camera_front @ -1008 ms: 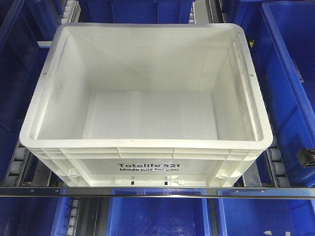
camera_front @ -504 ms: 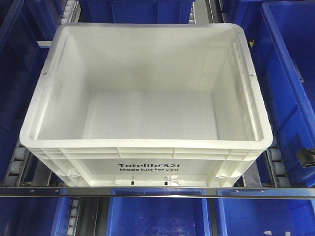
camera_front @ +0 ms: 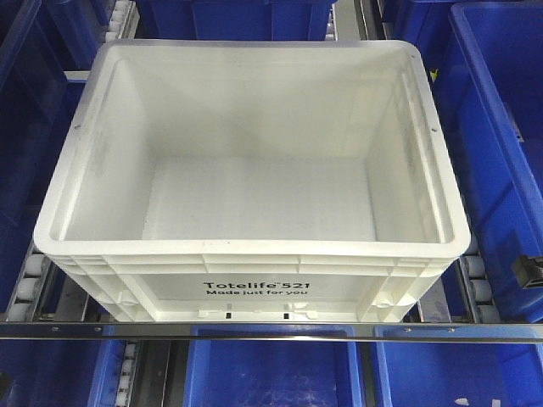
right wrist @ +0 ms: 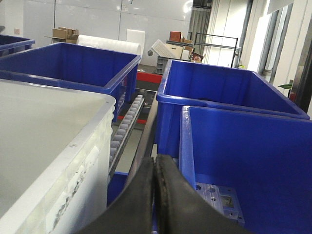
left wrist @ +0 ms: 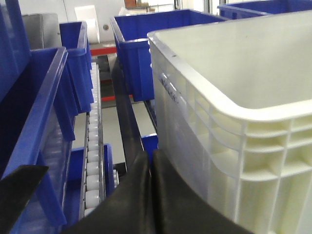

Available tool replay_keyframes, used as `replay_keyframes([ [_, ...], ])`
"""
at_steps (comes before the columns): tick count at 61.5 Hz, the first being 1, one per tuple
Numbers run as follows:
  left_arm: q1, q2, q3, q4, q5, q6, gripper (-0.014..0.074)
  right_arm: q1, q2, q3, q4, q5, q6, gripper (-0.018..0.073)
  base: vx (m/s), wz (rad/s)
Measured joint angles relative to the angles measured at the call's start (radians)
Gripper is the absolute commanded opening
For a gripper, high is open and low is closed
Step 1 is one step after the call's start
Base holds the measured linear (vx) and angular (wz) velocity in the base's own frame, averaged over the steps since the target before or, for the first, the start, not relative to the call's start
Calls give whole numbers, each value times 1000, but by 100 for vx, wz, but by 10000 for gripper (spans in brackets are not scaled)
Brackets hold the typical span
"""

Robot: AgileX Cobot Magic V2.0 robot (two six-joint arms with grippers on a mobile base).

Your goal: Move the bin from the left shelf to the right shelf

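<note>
Warehouse, roller shelving (left wrist: 92, 146), blue bins (right wrist: 224, 92), cartons (right wrist: 61, 33)

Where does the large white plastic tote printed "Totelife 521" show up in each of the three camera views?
Front-facing: the large white rectangular plastic tote fills the centre, print facing the camera.
Left wrist: its ribbed corner and rim fill the right half.
Right wrist: its rim and side sit lower left.
Shared landmark: the white roller track beside the tote.

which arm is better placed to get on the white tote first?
Left, marginally. Its shut gripper sits right beside the white tote, level with the ribbed side wall. The right gripper, also shut, points down the gap towards a blue bin, tote off to its side.
</note>
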Motion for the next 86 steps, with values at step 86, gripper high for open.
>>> replay_keyframes([
  [86,0,-27,3,2,41,14,-8,0,-68,16,-132,99,184,-7,0,0],
])
